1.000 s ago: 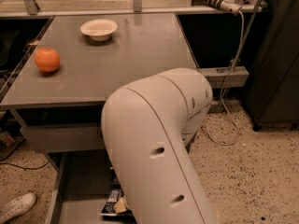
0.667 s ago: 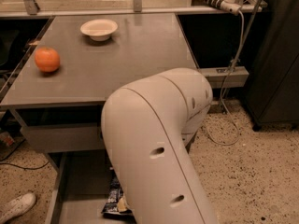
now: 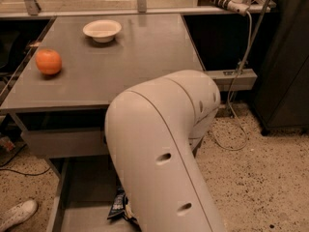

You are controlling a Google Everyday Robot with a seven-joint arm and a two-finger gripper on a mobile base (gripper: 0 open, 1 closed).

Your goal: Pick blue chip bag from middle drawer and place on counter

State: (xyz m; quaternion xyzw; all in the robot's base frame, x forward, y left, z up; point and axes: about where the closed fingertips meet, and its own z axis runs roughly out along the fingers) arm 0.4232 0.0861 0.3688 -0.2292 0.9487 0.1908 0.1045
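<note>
The blue chip bag (image 3: 118, 208) lies in the open middle drawer (image 3: 87, 192) at the bottom of the camera view. Only its dark-blue and white left edge shows beside my white arm (image 3: 159, 144). The arm reaches down into the drawer and covers the rest of the bag. My gripper is hidden behind the arm, down by the bag. The grey counter (image 3: 135, 66) is above the drawer.
A white bowl (image 3: 102, 30) stands at the back of the counter and an orange (image 3: 49, 62) near its left edge. A closed drawer front (image 3: 63, 143) sits under the counter. A white shoe (image 3: 17, 214) is on the floor at left, a dark cabinet (image 3: 285, 71) at right.
The visible edge of the blue chip bag has shifted slightly upward beside the arm. The arm has hardly moved.
</note>
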